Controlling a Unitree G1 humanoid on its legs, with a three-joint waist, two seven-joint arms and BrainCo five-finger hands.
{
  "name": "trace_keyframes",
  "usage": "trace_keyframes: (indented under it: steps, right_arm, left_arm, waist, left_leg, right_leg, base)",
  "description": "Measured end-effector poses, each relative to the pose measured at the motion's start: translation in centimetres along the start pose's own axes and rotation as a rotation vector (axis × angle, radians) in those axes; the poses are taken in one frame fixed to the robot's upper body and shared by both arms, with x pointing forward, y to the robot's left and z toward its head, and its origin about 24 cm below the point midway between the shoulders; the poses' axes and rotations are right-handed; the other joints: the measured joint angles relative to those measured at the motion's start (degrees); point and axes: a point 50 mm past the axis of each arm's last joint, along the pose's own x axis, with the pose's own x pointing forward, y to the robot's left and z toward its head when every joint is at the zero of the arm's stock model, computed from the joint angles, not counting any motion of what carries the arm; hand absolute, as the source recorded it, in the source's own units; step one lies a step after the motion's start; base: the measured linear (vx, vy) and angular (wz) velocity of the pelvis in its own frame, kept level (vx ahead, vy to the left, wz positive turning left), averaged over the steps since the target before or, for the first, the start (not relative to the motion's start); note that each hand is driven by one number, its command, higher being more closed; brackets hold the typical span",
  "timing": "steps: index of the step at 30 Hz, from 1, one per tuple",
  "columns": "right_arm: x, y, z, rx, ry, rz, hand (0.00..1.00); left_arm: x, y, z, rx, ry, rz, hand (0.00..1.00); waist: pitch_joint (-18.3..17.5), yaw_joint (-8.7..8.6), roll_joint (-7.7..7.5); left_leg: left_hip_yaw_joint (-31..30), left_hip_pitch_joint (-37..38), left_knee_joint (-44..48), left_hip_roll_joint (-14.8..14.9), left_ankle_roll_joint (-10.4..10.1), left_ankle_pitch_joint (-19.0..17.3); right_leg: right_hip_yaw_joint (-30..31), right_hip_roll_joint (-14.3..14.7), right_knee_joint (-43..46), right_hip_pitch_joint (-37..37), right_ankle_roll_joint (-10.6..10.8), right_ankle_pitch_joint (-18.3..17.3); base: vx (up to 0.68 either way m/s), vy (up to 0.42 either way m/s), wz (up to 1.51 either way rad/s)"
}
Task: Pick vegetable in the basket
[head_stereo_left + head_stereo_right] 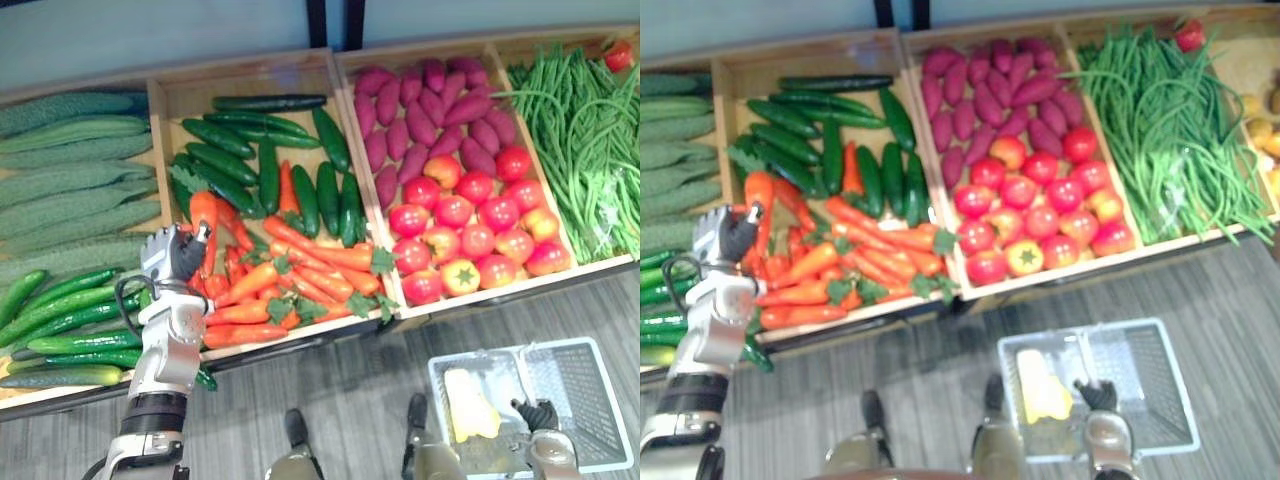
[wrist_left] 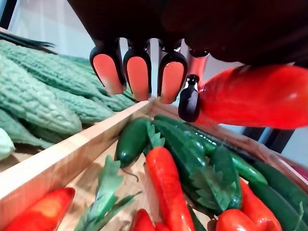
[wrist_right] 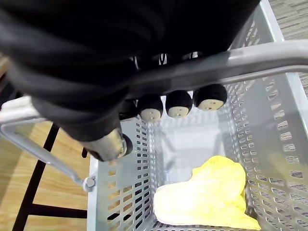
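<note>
Crates [image 1: 240, 80] beneath your left hand [image 1: 172, 258], gripping a carrot [image 2: 250, 96] clear for carrying; right hand [image 3: 179, 103] clasps the basket handle [image 3: 240, 60], steadying.

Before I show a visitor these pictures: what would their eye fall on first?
The left hand grips an orange carrot over the crate of carrots and cucumbers. In the next crate, red tomatoes lie before purple sweet potatoes. Lower right, the right hand holds the handle of the grey basket, a yellow vegetable inside.
</note>
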Motion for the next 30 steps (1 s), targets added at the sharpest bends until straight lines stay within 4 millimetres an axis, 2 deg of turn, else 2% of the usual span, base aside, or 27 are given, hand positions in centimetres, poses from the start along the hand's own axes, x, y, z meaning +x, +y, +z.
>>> trace_keyframes:
  steps: [8, 12, 16, 25, 26, 30]
  right_arm:
    - [-0.5, -0.2, -1.4, -0.012, 0.036, 0.016, 1.00]
    - [-0.5, -0.2, -1.4, -0.014, 0.038, 0.020, 1.00]
    - [-0.7, -0.3, -1.9, -0.052, 0.046, 0.024, 1.00]
    - [-0.5, -1.0, -1.9, -0.076, 0.039, 0.010, 1.00]
    - [-0.5, -1.1, -1.8, -0.095, 0.036, 0.010, 1.00]
    - [-0.4, -1.4, -1.8, -0.105, 0.033, 0.005, 1.00]
  left_arm:
    - [-0.5, 1.1, 1.1, 0.022, -0.075, 0.037, 1.00]
    - [-1.0, 1.4, 1.6, 0.016, -0.117, 0.035, 1.00]
    - [-1.7, 1.4, 1.9, 0.015, -0.158, -0.002, 1.00]
    - [-2.5, 1.7, 2.6, 0.002, -0.222, -0.003, 1.00]
    - [-2.5, 1.6, 2.6, 0.003, -0.220, -0.007, 0.00]
    - [-2.5, 1.6, 2.5, 0.004, -0.218, -0.014, 0.00]
  waist:
    - [-2.56, 0.02, 0.03]
    - [-2.58, 0.03, 0.04]
    - [-4.56, 0.05, 0.07]
    - [-5.77, 0.01, 0.15]
    - [-5.88, 0.00, 0.18]
    - [-6.12, 0.01, 0.31]
  left_leg:
    - [-0.04, 1.84, -1.14, -0.28, 0.01, 0.06]
    - [-0.02, 2.65, -1.65, -0.36, -0.04, 0.11]
    - [-0.01, 2.83, -2.03, -0.47, -0.05, 0.11]
    - [-0.04, 3.77, -2.07, -0.50, -0.05, 0.10]
    - [-0.06, 3.77, -2.08, -0.50, -0.07, 0.11]
    - [-0.08, 3.77, -2.23, -0.54, -0.11, 0.15]
  right_leg:
    - [-0.23, -0.02, -0.97, 1.85, 0.05, 0.04]
    - [-0.24, 0.01, -1.12, 2.41, 0.05, 0.04]
    - [-0.31, 0.00, -1.40, 2.59, 0.05, 0.03]
    - [-0.34, -0.04, -1.49, 3.58, 0.04, 0.02]
    - [-0.32, -0.04, -1.49, 3.55, 0.04, 0.02]
    - [-0.32, -0.05, -1.60, 3.51, 0.05, 0.03]
  base:
    - [0.00, 0.000, 0.00]
    - [0.00, 0.000, 0.00]
    - [0.00, 0.000, 0.00]
    - [0.00, -0.001, 0.00]
    - [-0.03, -0.009, -0.01]
    - [0.00, 0.000, 0.00]
